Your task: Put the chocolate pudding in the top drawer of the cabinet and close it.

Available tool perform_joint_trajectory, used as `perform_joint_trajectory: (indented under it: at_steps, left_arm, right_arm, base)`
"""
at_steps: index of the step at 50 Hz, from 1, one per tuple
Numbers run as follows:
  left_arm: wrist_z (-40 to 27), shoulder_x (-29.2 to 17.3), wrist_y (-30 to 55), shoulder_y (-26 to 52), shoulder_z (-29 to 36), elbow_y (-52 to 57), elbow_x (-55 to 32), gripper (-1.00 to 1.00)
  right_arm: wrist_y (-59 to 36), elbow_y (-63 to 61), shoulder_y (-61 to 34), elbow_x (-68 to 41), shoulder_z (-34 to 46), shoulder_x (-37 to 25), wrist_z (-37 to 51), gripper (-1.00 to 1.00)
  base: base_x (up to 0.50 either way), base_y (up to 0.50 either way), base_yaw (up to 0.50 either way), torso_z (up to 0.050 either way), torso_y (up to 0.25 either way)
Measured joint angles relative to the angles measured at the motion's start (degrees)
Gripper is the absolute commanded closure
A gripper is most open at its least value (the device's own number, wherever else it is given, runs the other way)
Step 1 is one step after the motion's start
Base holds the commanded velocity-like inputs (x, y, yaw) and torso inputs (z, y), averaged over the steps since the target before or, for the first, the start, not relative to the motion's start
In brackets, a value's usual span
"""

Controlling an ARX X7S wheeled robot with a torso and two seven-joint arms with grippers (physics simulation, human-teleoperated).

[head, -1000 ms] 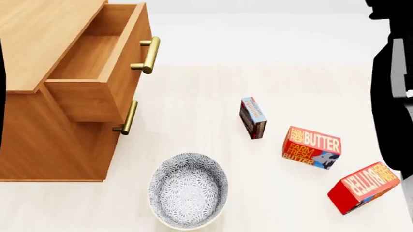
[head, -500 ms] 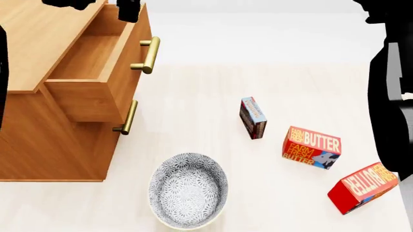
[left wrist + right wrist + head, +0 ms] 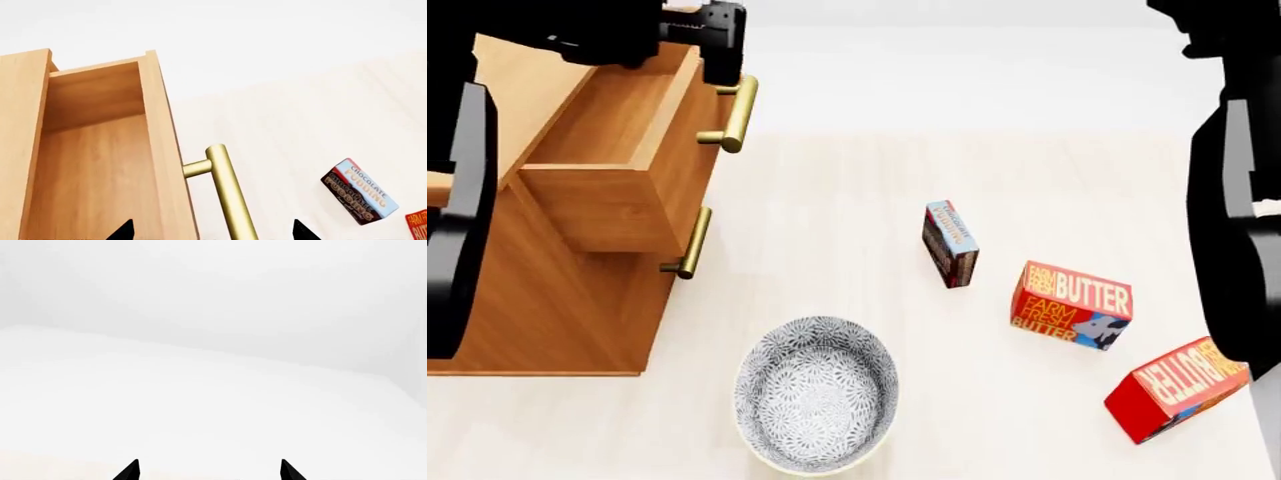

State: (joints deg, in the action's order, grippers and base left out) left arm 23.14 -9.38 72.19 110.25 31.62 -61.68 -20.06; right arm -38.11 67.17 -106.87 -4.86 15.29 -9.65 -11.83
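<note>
The chocolate pudding (image 3: 950,243), a small box with dark sides and a blue-and-red face, stands on edge on the pale floor right of the cabinet (image 3: 521,300); the left wrist view shows the chocolate pudding (image 3: 360,197) too. The top drawer (image 3: 614,120) is pulled out, and its wood interior (image 3: 93,170) holds nothing. My left gripper (image 3: 705,38) hovers over the drawer's far front corner, above the brass handle (image 3: 230,195). The left gripper (image 3: 213,232) is open, its tips straddling the drawer front and handle. My right gripper (image 3: 209,471) is open on nothing, facing white background.
Two orange-red BUTTER boxes (image 3: 1072,305) (image 3: 1178,388) lie right of the pudding. A patterned bowl (image 3: 817,393) sits in front of the cabinet. The lower drawer's handle (image 3: 691,243) sticks out below. My right arm (image 3: 1234,200) fills the right edge.
My left arm has swung in from the upper left over the cabinet top and now reaches the drawer's front corner. The boxes, bowl and drawer have not moved.
</note>
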Motion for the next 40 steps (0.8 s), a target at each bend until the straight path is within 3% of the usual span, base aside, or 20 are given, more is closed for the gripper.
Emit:
perform_joint_trajectory:
  at_steps: [40]
  left_arm:
    - [-1.07, 1.26, -5.17, -3.55, -0.98, -6.65, 0.0, -1.0]
  right_arm:
    - [2.24, 3.53, -0.15, -0.04, 1.05, 0.42, -0.24, -1.0]
  base:
    - [0.0, 0.0, 0.0, 0.0, 0.0]
